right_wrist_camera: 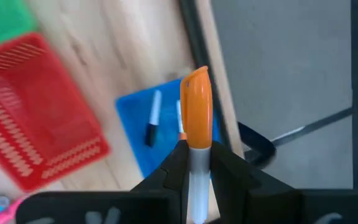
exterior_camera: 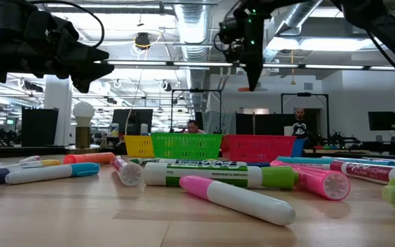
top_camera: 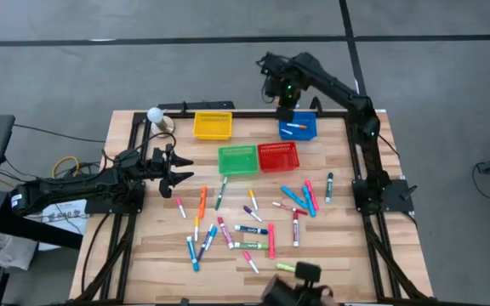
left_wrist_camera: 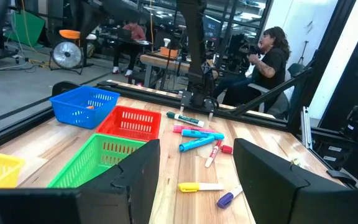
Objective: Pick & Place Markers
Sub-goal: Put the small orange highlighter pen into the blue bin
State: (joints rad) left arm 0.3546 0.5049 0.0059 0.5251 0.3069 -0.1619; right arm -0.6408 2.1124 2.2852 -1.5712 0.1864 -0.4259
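Several markers (top_camera: 245, 223) in pink, blue, green, orange and purple lie scattered on the wooden table's near half. My right gripper (top_camera: 286, 109) hangs high over the far right of the table, above the blue basket (top_camera: 299, 128). It is shut on a white-barrelled marker with an orange cap (right_wrist_camera: 196, 112). Two markers (right_wrist_camera: 153, 124) lie in the blue basket. My left gripper (top_camera: 179, 170) stands open and level at the table's left edge, with nothing between its fingers (left_wrist_camera: 138, 177). My right gripper pinches the marker's white barrel (right_wrist_camera: 197, 169) between its two fingers, just behind the orange cap. The fingers point steeply down and lie across the marker. The capped end (exterior_camera: 245, 88) sticks out sideways from the fingertips. The marker is lifted clear, over the blue basket.
A yellow basket (top_camera: 212, 126), a green basket (top_camera: 237, 159) and a red basket (top_camera: 278, 155) stand at the far middle, beside the blue one. A white ball-shaped lamp (top_camera: 154, 115) stands at the far left corner. People sit in the room beyond (left_wrist_camera: 269, 56).
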